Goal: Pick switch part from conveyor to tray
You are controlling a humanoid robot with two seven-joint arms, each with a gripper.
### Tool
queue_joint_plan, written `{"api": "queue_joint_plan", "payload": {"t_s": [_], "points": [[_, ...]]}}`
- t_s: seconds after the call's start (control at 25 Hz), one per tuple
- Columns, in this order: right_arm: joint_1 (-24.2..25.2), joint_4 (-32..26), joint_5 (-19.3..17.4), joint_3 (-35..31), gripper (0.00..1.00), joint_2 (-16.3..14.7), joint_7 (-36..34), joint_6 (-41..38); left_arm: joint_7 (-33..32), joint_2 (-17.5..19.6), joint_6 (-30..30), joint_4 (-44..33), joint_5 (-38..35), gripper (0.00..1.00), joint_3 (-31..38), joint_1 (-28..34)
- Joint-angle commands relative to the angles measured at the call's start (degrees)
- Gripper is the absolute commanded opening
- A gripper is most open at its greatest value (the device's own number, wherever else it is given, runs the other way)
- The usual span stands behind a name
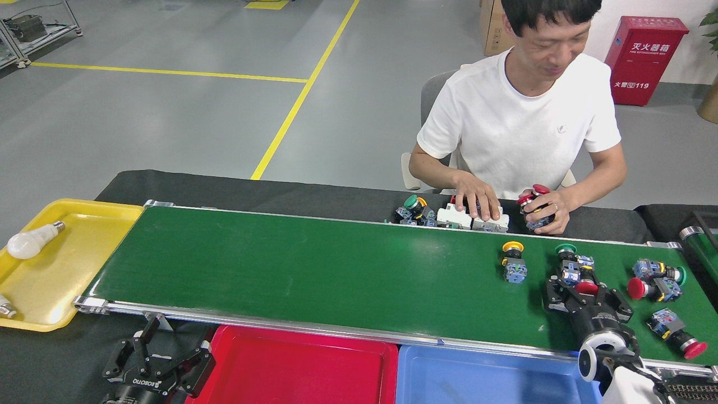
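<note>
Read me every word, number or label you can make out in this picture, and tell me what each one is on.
"灭火器箱": white characters on the red fire extinguisher cabinet by the far wall.
"119": lower on that cabinet; the characters before it are too blurred.
"ROBOTIQ": upside down on the black left gripper.
Small line under the cabinet's characters: unreadable.

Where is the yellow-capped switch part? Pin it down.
In the head view the yellow-capped switch part stands on the conveyor, right of the middle, just left of the right gripper and the green-capped part.
</note>
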Motion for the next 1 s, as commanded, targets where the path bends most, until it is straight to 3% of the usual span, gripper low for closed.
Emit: {"api": "queue_joint_plan", "payload": {"t_s": [0.0,0.12,0.24,0.4,0.52,0.56,0.6,0.64,0.72,0.96], "points": [[2.1,-6.8,-2.3,-0.5,0.1,-1.3,1.1,-3.9,0.2,0.7,0.1,-0.7,-0.2,1.0,0.1,-0.4],[8.9,-18.8,-6.4,-0.5,0.11,-2.0,3.9,-11.2,0.2,0.7,0.3,-0.9,-0.2,1.0,0.1,-0.4],[15.1,-27.2,-7.2,0.0,0.13,-1.2,4.7,-21.4,0.2,0.7,0.5,-0.9,-0.3,1.0,0.1,-0.4],[19.3,-30.1,-6.4,3.9,0.17,3.2,6.9,-36.4,0.3,0.3,0.6,-0.8,-3.8,1.0,0.4,-0.2],[19.1,-29.5,-3.5,8.9,0.23,5.9,9.2,-36.2,1.2,0.2,0.6,-0.7,-4.7,1.0,0.6,-0.4],[19.0,-28.7,-2.0,10.0,0.37,7.5,9.3,-34.7,1.2,0.3,0.6,-0.6,-4.7,1.0,0.5,-0.6],[18.9,-28.3,-0.1,11.0,0.69,9.7,9.4,-32.3,1.2,0.3,0.6,-0.9,-4.7,1.0,0.4,-0.8],[18.9,-28.2,2.0,11.9,0.93,11.5,9.8,-30.1,1.3,0.3,0.6,-1.0,-4.6,1.0,0.4,-0.9],[18.8,-28.1,5.0,12.5,0.97,13.0,11.0,-29.1,1.2,0.5,0.6,-1.1,-4.8,1.0,0.2,-1.0],[17.9,-28.4,5.0,12.5,0.97,13.4,11.2,-29.1,1.2,0.5,0.5,-2.4,-4.9,1.0,0.3,-1.1]]}}
